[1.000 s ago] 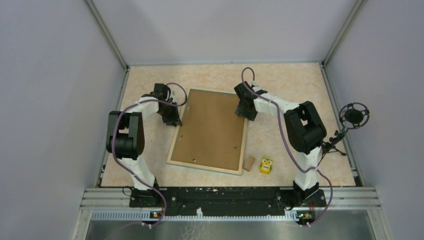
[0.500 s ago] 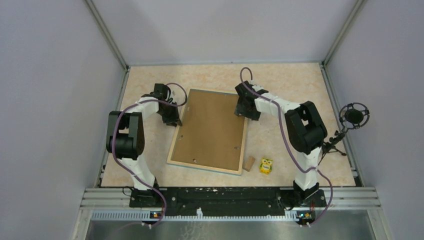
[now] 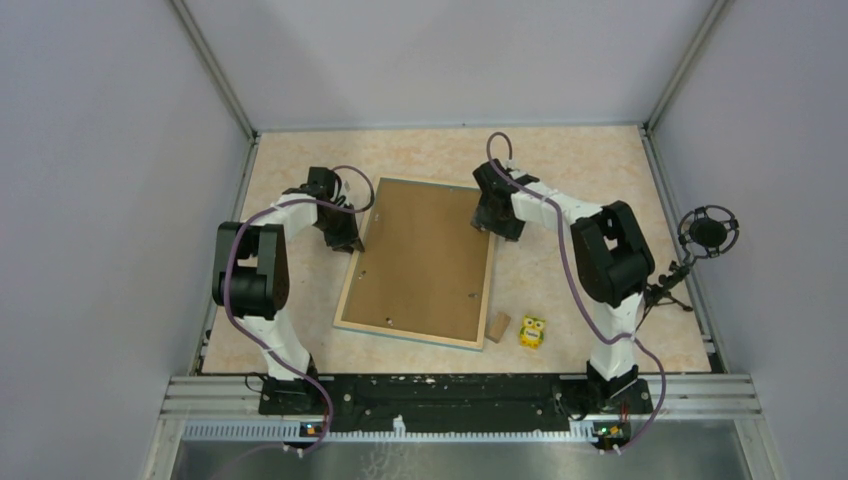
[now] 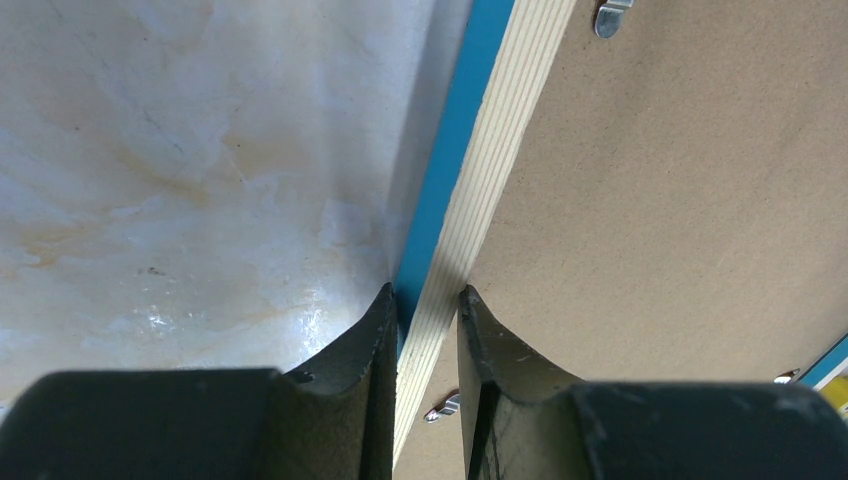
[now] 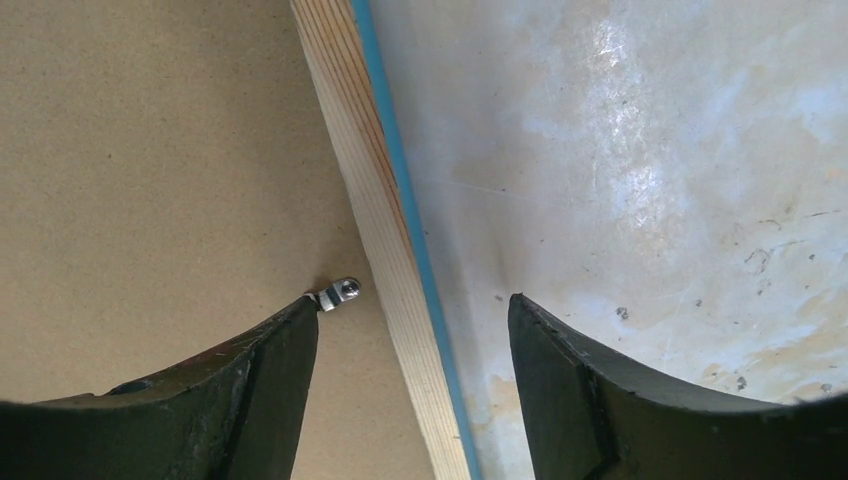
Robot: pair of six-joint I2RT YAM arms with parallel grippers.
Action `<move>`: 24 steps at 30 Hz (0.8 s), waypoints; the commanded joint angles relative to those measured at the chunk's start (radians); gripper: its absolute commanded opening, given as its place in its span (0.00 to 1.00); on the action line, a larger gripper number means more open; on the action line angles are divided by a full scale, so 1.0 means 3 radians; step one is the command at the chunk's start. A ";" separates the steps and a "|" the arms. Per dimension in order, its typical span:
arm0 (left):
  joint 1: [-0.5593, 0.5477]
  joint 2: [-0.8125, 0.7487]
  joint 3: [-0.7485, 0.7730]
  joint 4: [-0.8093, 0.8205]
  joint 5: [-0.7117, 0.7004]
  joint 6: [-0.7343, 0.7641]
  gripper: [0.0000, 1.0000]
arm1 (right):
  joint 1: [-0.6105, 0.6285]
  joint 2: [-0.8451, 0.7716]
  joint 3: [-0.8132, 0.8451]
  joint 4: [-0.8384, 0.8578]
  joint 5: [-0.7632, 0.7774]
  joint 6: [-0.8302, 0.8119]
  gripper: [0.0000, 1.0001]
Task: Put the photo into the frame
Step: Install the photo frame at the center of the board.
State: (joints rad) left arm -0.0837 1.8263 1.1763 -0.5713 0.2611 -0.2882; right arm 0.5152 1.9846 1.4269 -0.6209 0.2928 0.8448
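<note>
face down on the marbled table (image 3: 560, 160), the frame (image 3: 405, 337) lies between the two arms, its brown backing board (image 3: 420, 260) turned up. it sits in the same place as a second ago. the photo is out of sight in every view.

the left gripper (image 4: 425, 295) has not budged at the frame's left rail. its fingers (image 4: 375, 330) pinch the rail, one against the blue outer edge, the other on the inner side of the pale wood strip.

the right gripper (image 5: 412, 310) has shifted a little toward the outer side of the right rail since the earlier frame, and the cable loop above it has swung with it. its fingers (image 5: 270, 370) stand spread wide astride the rail without touching it, one over the backing board beside a small metal clip (image 5: 340, 293), the other over bare table.

near the frame's near right corner, a small wooden block (image 3: 497, 326) and a yellow owl toy (image 3: 532, 331) lie where they were.
</note>
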 commanded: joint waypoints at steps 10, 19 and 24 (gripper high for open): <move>-0.0002 0.0039 -0.0019 0.0079 0.0207 -0.0083 0.22 | -0.0076 0.0152 0.0236 -0.0059 -0.0027 0.0243 0.73; 0.0003 0.0039 -0.0017 0.0079 0.0207 -0.0088 0.22 | -0.0072 0.0235 0.0276 -0.0257 0.0051 0.0403 0.66; 0.0002 0.0044 -0.0017 0.0079 0.0198 -0.0088 0.22 | -0.0076 0.0177 0.0176 -0.0251 0.0058 0.0538 0.63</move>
State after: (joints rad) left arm -0.0826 1.8267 1.1759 -0.5701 0.2726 -0.2874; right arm 0.4988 2.0346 1.4879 -0.6483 0.2718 0.9672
